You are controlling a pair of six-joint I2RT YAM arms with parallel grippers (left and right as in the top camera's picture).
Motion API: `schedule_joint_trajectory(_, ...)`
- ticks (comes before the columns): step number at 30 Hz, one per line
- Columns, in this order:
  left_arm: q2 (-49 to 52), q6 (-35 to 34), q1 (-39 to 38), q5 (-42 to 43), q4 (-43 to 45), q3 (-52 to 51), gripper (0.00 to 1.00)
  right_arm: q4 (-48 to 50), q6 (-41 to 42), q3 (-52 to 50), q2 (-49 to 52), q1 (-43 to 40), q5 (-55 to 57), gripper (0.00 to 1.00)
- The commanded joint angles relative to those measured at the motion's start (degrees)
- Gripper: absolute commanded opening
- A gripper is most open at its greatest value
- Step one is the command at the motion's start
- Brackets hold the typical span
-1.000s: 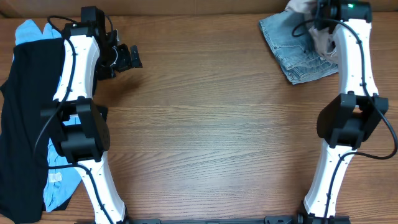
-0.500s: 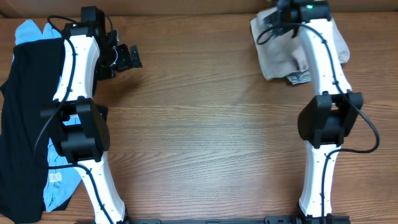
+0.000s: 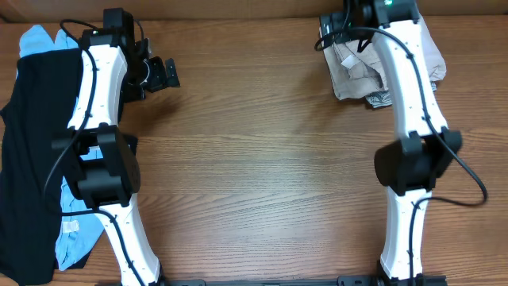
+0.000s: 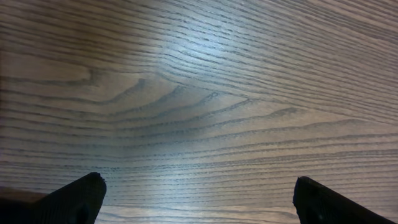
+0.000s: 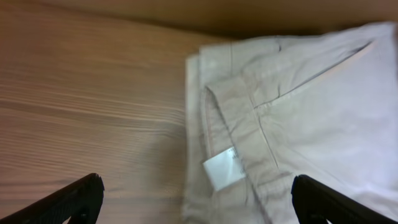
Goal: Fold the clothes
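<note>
Overhead, denim [image 3: 382, 99] peeks beneath beige shorts [image 3: 353, 75]; left gripper [image 4: 198, 199] and right gripper [image 5: 198, 199] splayed empty.

On the table [image 3: 262, 159], a heap of clothes [image 3: 28, 159] lies along the left edge. At the far right, trousers [image 3: 432, 56] lie on jeans [image 3: 381, 99], whose corner sticks out on the near side. My right claw [image 5: 196, 199] hangs over the trousers' left edge, and my left claw [image 4: 199, 199] hangs over bare wood at the far left.

Under my right gripper [image 5: 199, 202]: garment [image 5: 305, 118], matt woven cloth, white label [image 5: 224, 169]. Under my left gripper [image 4: 199, 199]: table [image 4: 205, 93], smooth, faintly glossy wood.
</note>
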Motion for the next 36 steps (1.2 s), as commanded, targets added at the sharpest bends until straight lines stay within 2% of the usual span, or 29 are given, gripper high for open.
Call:
schedule_joint_trajectory(1,-0.11,-0.83,-0.48,-0.48,0.07,0.68,1.0,-2.36,4.02,4.96,-11.93,3.39,-3.17,1.0)
schedule_joint_trajectory(8,-0.11,-0.83,-0.48,-0.48,0.07,0.68,1.0,-2.99,4.2,5.07,-21.86,10.03,-3.5,1.0)
schedule_joint_trajectory(16,-0.11,-0.81,-0.48,-0.48,0.07,0.68,1.0,-3.82,3.8,4.72,-21.84,10.36,-3.04,1.0)
schedule_joint_trajectory(19,-0.11,-0.81,-0.48,-0.48,0.07,0.68,1.0,-7.96,3.56,4.7,-21.81,10.29,3.04,1.0)
schedule_joint_trajectory(21,-0.11,-0.81,-0.48,-0.48,0.07,0.68,1.0,-13.46,3.15,4.7,-22.18,10.27,4.87,1.0)
schedule_joint_trajectory(24,-0.11,-0.81,-0.48,-0.48,0.07,0.68,1.0,-15.78,2.69,4.7,-23.39,10.27,6.16,1.0)
schedule_joint_trajectory(31,-0.11,-0.81,-0.48,-0.48,0.07,0.68,1.0,-9.57,2.69,1.03,-29.66,10.27,1.46,1.0)
schedule_joint_trajectory(36,-0.11,-0.83,-0.48,-0.48,0.07,0.68,1.0,-1.73,2.69,-11.37,-39.34,10.27,1.51,1.0)
